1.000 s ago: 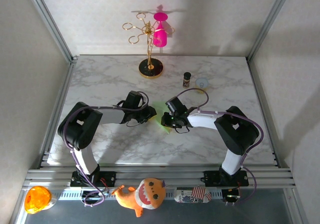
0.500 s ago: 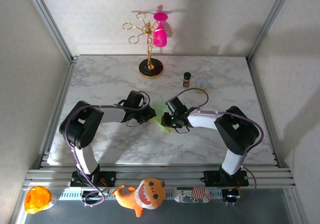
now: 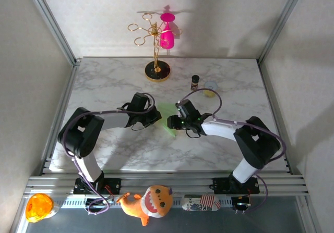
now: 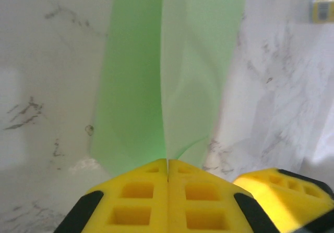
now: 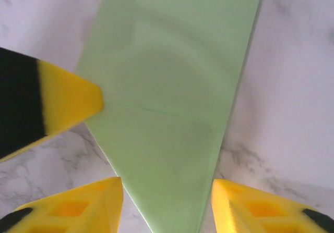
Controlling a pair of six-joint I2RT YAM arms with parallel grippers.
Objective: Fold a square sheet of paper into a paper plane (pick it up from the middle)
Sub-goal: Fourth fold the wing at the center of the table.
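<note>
Your right gripper has spread, jaws apart, straddling narrow end of paper plane on table; your left gripper has closed, pinching plane's centre ridge from opposite side.

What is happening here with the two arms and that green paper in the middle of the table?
Two robot arms are folding a pale green paper plane at the middle of the marble table. The left gripper has its jaws shut on the plane's raised centre ridge. The right gripper has its jaws open, one finger on each side of the narrow pointed end. The paper already has a long, narrow shape.
</note>
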